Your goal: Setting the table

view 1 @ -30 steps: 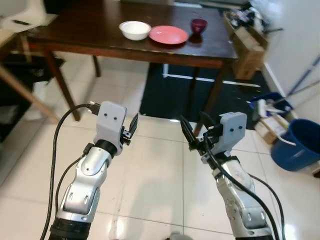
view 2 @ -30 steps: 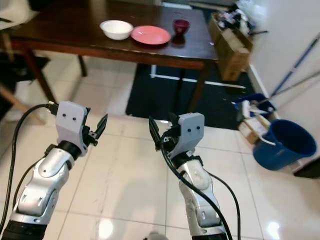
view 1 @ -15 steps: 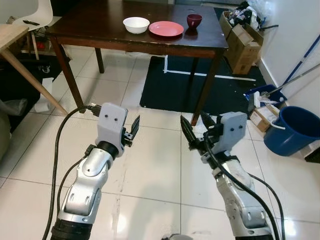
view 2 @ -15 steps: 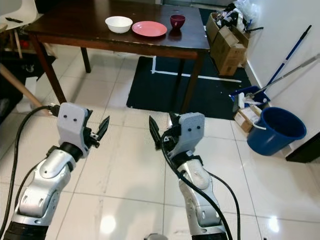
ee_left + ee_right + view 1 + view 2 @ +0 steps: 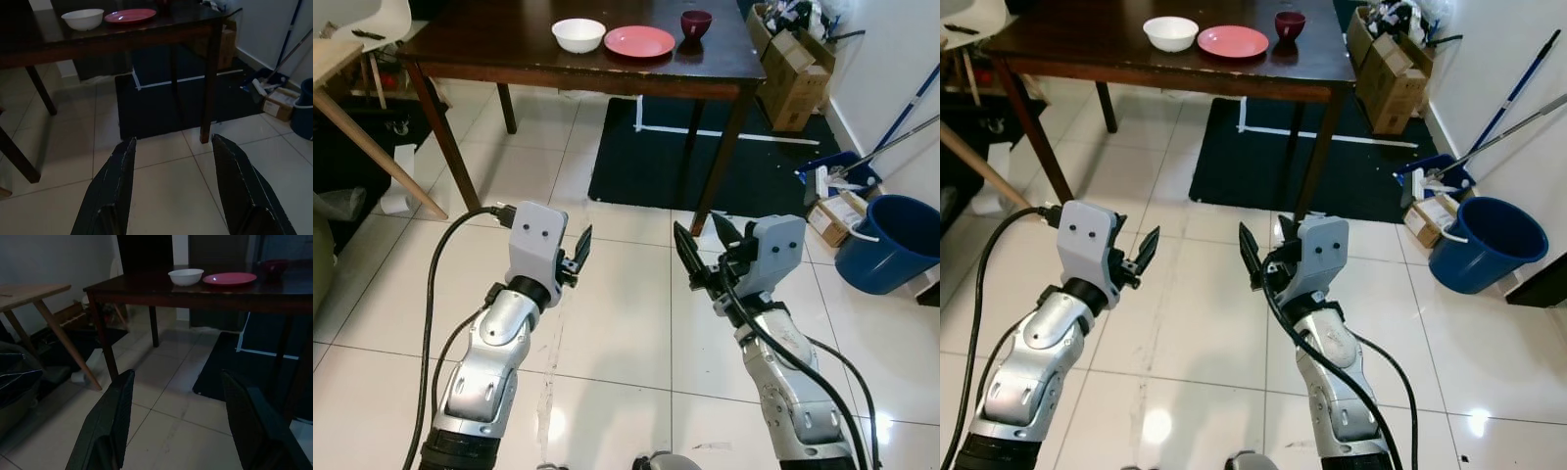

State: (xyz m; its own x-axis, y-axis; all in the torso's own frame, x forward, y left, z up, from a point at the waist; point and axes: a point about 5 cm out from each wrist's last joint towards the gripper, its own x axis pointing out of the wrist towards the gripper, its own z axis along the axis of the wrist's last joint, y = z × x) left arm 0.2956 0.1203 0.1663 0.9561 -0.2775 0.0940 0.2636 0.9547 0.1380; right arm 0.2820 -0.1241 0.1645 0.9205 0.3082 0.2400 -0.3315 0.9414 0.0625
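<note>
Both jaws stand apart and empty — left gripper (image 5: 579, 251) and right gripper (image 5: 697, 257) raised over the floor, likely readied for the bowl (image 5: 578, 34), plate (image 5: 639, 41) and cup (image 5: 696, 23) on the desk (image 5: 489, 44) ahead.

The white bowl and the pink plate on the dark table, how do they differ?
The white bowl is deep, with raised sides; the pink plate is flat and shallow. The bowl is white and narrower across; the plate is pink and wider. The bowl sits to the robot's left of the plate, which lies between it and a dark red cup. Both are round, sit upright in one row on the dark table, and look empty.
</note>
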